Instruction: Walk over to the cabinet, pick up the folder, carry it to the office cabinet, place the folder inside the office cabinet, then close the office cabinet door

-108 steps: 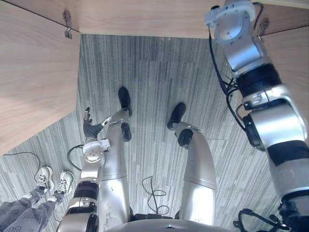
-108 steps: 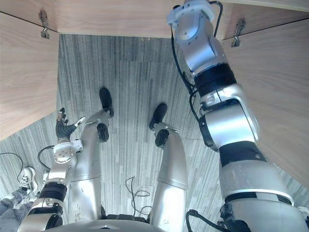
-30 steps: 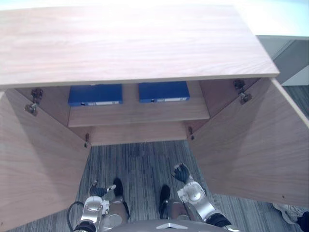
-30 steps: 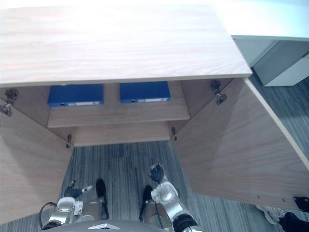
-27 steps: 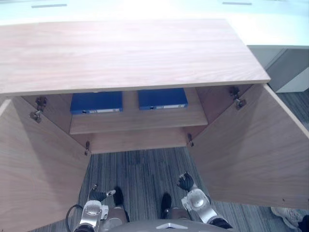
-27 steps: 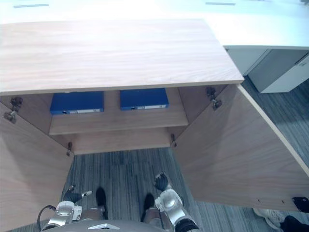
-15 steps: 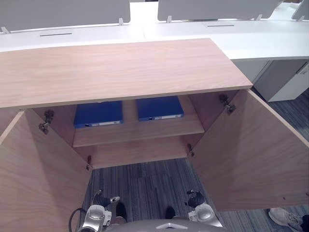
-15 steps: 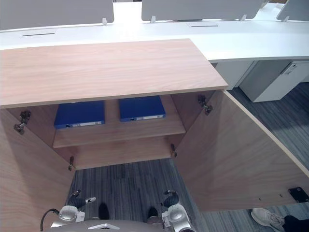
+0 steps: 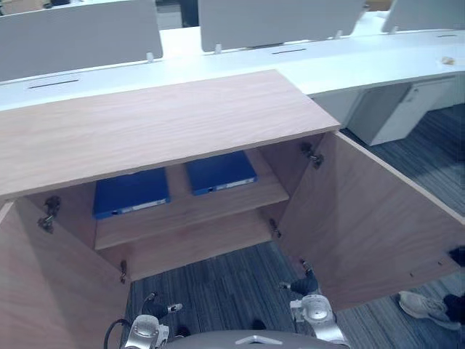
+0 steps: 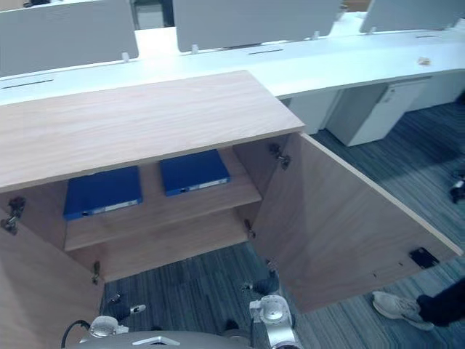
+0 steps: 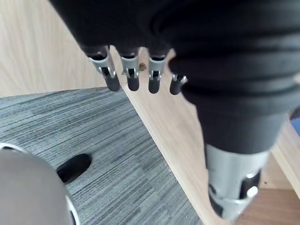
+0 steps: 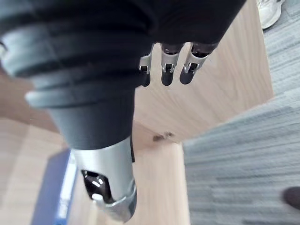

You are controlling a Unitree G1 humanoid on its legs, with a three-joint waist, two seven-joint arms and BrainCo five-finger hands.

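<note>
Now, blue folders (image 9: 220, 171) inside cabinet (image 9: 160, 120)

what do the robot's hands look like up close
The left hand and right hand look alike: a dark ribbed cover over the back and wrist, a row of silver fingers with dark tips, and a thick silver thumb set apart.

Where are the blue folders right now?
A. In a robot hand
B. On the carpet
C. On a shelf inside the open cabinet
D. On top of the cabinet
C: one blue folder and a second blue folder lie flat, side by side, on the shelf inside the cabinet, whose doors stand open.
</note>
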